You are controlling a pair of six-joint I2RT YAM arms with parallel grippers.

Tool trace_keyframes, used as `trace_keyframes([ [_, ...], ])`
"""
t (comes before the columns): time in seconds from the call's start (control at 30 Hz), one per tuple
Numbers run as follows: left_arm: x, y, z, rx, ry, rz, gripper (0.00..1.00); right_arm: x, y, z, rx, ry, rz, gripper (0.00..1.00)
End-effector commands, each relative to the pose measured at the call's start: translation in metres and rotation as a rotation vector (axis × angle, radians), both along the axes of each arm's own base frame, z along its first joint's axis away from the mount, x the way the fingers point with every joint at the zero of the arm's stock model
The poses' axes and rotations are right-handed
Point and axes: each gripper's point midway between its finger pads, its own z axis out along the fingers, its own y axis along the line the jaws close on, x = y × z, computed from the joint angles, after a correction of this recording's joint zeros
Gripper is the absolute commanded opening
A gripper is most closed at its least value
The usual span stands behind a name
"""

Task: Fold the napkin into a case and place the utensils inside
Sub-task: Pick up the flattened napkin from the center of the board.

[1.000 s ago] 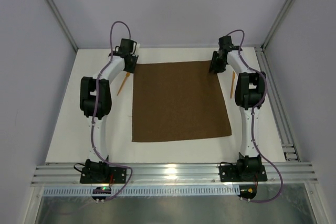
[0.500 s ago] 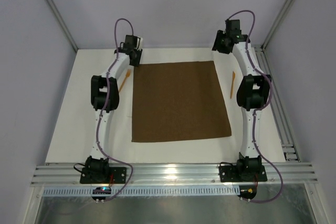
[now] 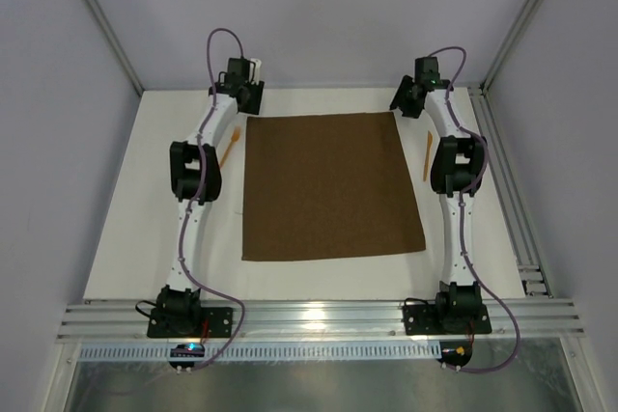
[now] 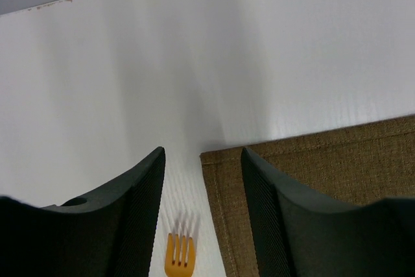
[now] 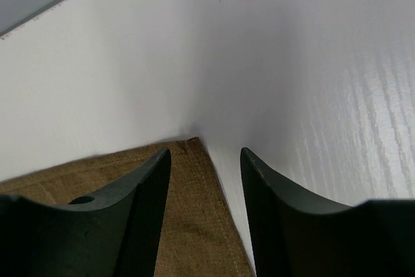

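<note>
The dark brown napkin (image 3: 328, 185) lies flat and unfolded on the white table. My left gripper (image 3: 248, 103) is open just above its far left corner (image 4: 214, 160), jaws straddling that corner. My right gripper (image 3: 404, 103) is open above the far right corner (image 5: 191, 144), jaws straddling that edge. An orange fork (image 3: 225, 153) lies left of the napkin; its tines show in the left wrist view (image 4: 180, 259). A second orange utensil (image 3: 426, 153) lies right of the napkin.
The white table (image 3: 145, 200) ends at a grey back wall (image 3: 328, 16) right behind both grippers. Metal frame posts (image 3: 526, 16) stand at the far corners. An aluminium rail (image 3: 319, 320) holds the arm bases at the near edge.
Both arms stretched further back; the grippers went from over the napkin's far corners to slightly behind them, and the right one lifted and came back down. The napkin and utensils have not moved.
</note>
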Motion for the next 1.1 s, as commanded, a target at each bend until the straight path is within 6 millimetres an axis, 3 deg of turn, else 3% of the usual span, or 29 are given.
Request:
trace_keyframes([
  [0.0, 0.003, -0.007, -0.004, -0.039, 0.017, -0.026, 0.52, -0.008, 0.012, -0.028, 0.048, 0.069, -0.012, 0.51],
  [0.2, -0.011, -0.002, -0.005, -0.023, 0.073, -0.022, 0.45, -0.007, 0.016, -0.023, 0.064, 0.058, -0.003, 0.40],
  [0.33, -0.029, 0.009, -0.024, 0.028, 0.149, -0.006, 0.47, -0.007, 0.024, -0.023, 0.063, 0.051, 0.025, 0.34],
  [0.57, -0.024, 0.002, -0.025, 0.017, 0.135, -0.072, 0.38, -0.007, 0.024, -0.018, 0.065, 0.028, 0.031, 0.11],
  [0.63, -0.020, 0.000, -0.026, 0.016, 0.119, -0.094, 0.32, -0.006, 0.026, -0.013, 0.068, 0.019, 0.035, 0.07],
  [0.8, -0.012, 0.004, -0.035, -0.032, 0.105, -0.100, 0.27, -0.006, 0.027, 0.000, 0.068, -0.004, 0.053, 0.03],
  [0.9, -0.011, 0.010, -0.041, -0.051, 0.113, -0.081, 0.18, -0.007, 0.028, 0.005, 0.068, -0.013, 0.067, 0.03],
  [0.97, -0.013, 0.010, -0.042, -0.071, 0.122, -0.079, 0.03, -0.008, 0.028, 0.007, 0.068, -0.019, 0.077, 0.03],
  [1.07, -0.013, 0.011, -0.040, -0.075, 0.111, -0.085, 0.00, -0.009, 0.030, 0.012, 0.069, -0.024, 0.090, 0.03],
])
